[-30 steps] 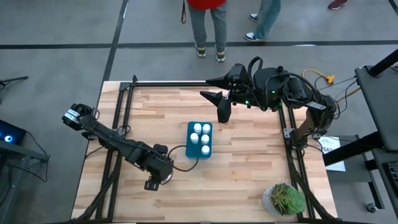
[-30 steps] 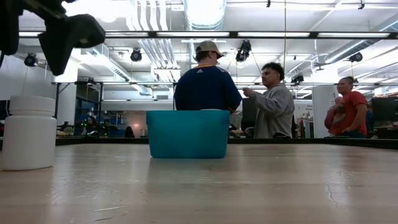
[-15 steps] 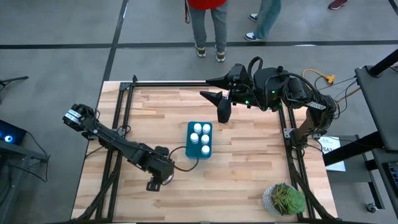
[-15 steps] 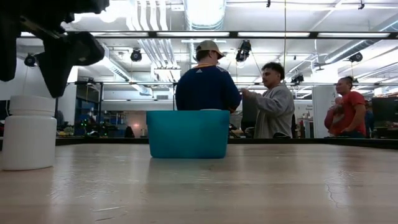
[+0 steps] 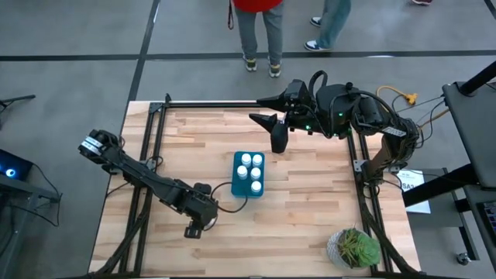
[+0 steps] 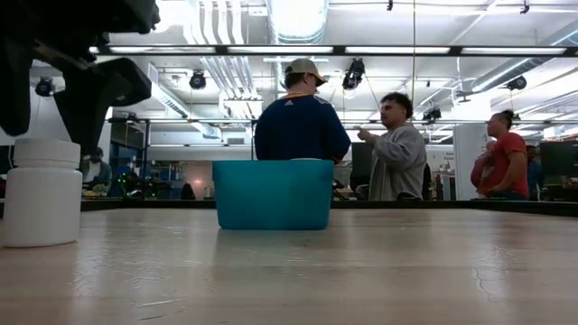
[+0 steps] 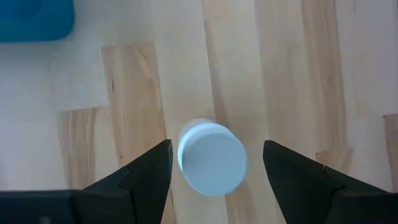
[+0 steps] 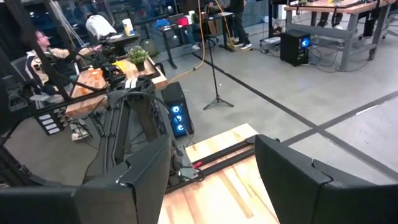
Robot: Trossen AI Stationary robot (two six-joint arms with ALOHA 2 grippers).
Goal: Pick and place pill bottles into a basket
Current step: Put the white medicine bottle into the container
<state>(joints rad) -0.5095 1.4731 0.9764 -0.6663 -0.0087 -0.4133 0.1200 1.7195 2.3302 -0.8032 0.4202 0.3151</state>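
Since a second ago, only the left tool [image 7: 211, 171] is creeping lower, its fingers spread either side of the last pill bottle [image 7: 212, 157] standing on the counter [image 5: 310, 194]. Five pill bottles are sitting in the basket [image 5: 249, 173], while the right tool [image 5: 273, 124] is hanging spread at the counter's far edge.

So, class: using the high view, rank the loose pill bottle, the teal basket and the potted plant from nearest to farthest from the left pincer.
1. Loose pill bottle: directly under the left pincer.
2. Teal basket: table centre.
3. Potted plant: table's right front corner.
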